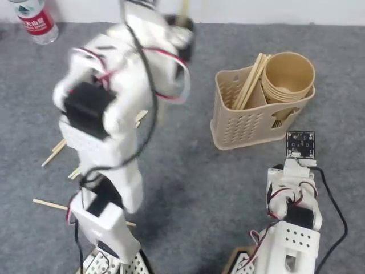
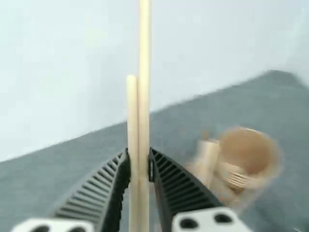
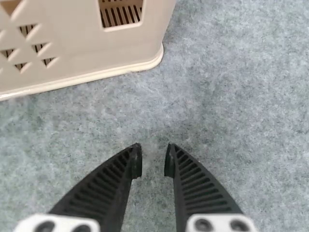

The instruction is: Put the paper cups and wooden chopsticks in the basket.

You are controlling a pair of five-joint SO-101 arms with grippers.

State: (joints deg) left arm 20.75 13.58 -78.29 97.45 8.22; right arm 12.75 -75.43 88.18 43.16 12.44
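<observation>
The left jaws clamp two chopsticks (image 2: pixel 143 96) upright between them, left of the basket (image 1: pixel 239 128); the right jaws, narrowly parted, sit near its base.

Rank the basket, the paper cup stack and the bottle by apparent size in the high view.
1. basket
2-3. not ranked: paper cup stack and bottle look about alike, and the bottle is cut off at the picture's edge.
</observation>
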